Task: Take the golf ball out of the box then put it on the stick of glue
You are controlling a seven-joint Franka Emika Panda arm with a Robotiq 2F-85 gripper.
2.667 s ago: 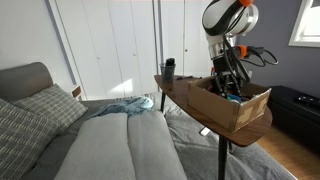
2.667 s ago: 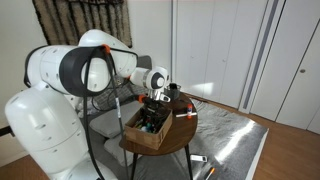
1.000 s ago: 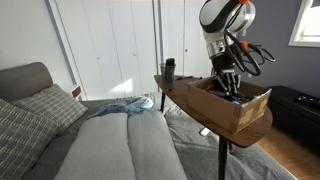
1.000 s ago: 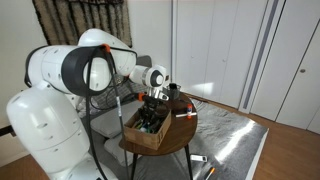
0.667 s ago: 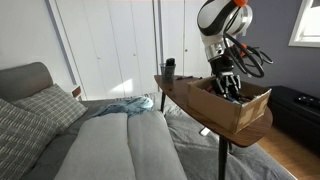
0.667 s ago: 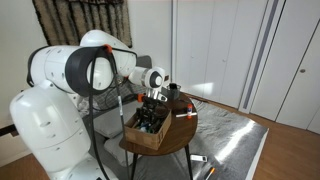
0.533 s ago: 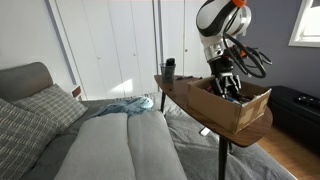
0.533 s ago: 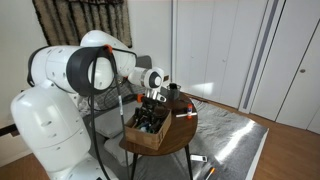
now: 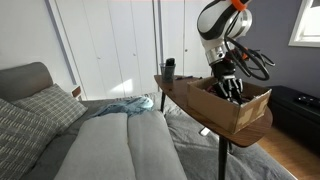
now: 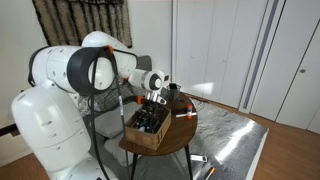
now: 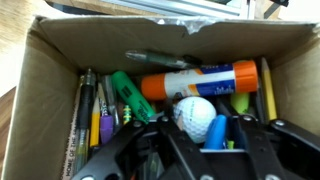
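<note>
1. Location of parts: the golf ball lies inside the cardboard box, on a clutter of pens and markers. It is just beside the glue stick, which lies flat on its side across the box. The box stands on the small round table
2. Tool status: the tool hangs over the open box with its fingers apart, one dark finger on each side of the ball in the wrist view. Nothing is clamped. In an exterior view the tool sits low at the mouth of the box
3. Step in hand, as judged: the descent onto the ball for the pick
4. Centre before closing. The ball should lie midway between the fingers, because a hard, smooth, round ball is likely to squirt sideways under an off-centre squeeze
5. Mind the neighbours. A blue marker lies against the ball and a green marker lies near its other side. A finger landing on either would probably block the descent or drag the marker along
6. Lower until the fingers pass the widest line of the ball, then close gently but firmly
7. Lift straight up, clear of the box wall
8. Placement note: the glue stick is round and lies loose, so the ball will tend to roll off. Release low, over the middle of the stick, and open slowly
</note>
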